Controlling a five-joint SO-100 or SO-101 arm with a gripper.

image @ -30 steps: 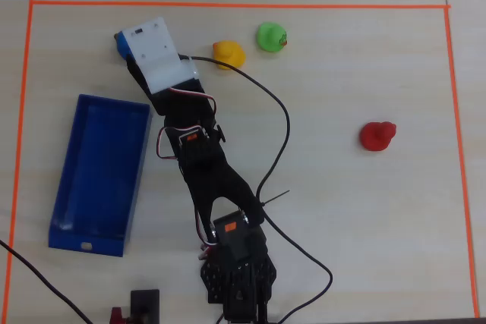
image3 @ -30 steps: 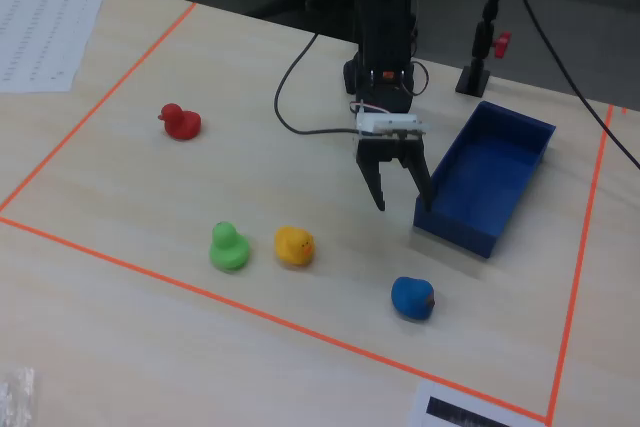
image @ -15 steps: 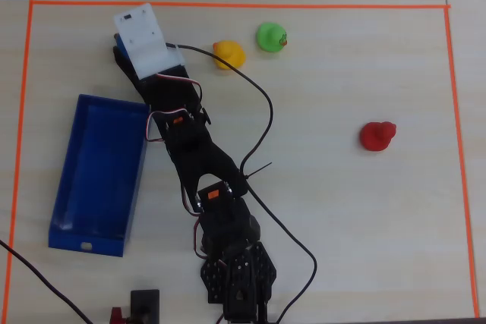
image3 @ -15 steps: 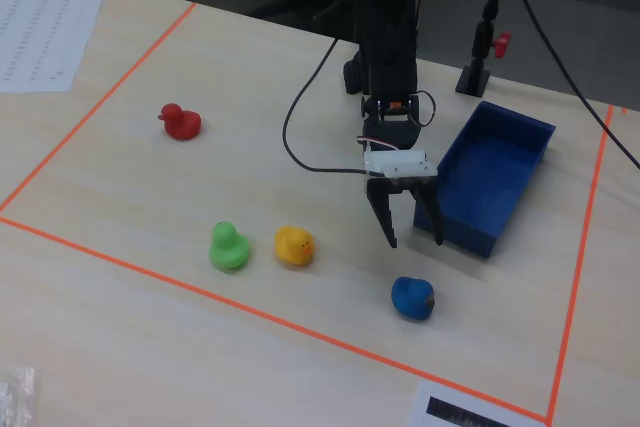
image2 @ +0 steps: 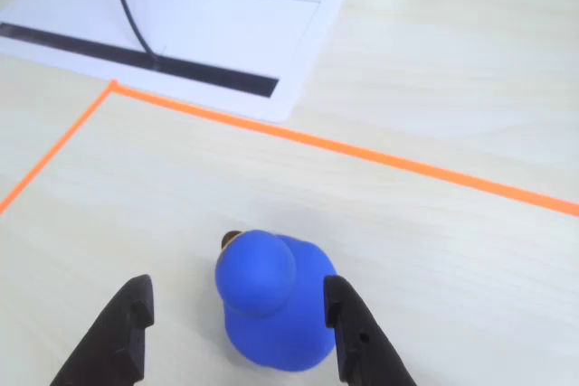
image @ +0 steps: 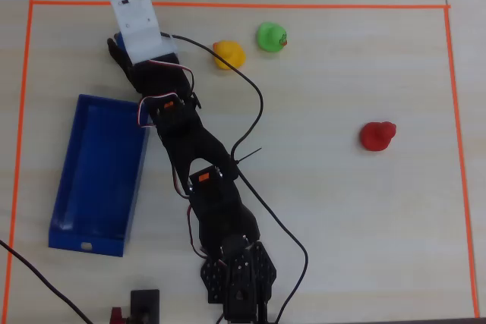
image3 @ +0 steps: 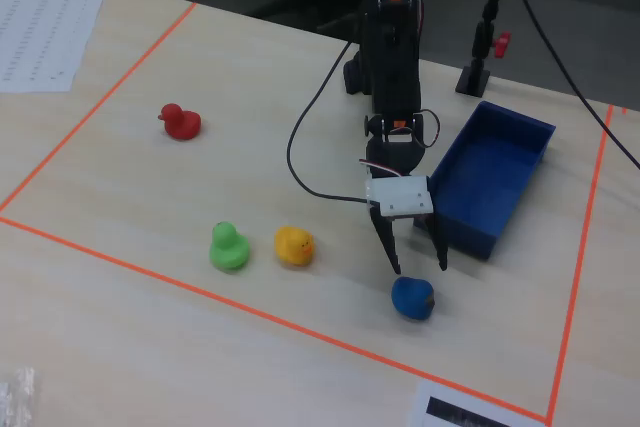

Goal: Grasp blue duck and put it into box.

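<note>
A pale wooden table [image3: 120, 277] fills the room's foreground, marked off by a rectangle of orange tape [image3: 250, 312], with dark stands and cables at the far edge. Taking the box [image3: 492, 175] as the landmark, the blue duck [image3: 412, 298] sits on the bare wood just off its near short end, between that end and the orange line, apart from the wall and not touching it. A yellow duck [image3: 294, 245] and a green duck [image3: 229, 247] stand farther from the box along the same side, and a red duck [image3: 181, 122] lies well apart from it across the table. The step in hand looks like the approach for the grasp: the gripper [image3: 412, 269] hangs over the duck with its two black fingers spread wide and nothing between them yet. In the wrist view the duck [image2: 271, 300] sits off centre in the gap, its body close against the right finger [image2: 348, 327]; whether they touch I cannot tell, while the left finger [image2: 122, 332] stands clear. To my eye the next move calls for a small shift to centre the toy, a little more descent, then a close, a lift, and a short carry to the box.
</note>
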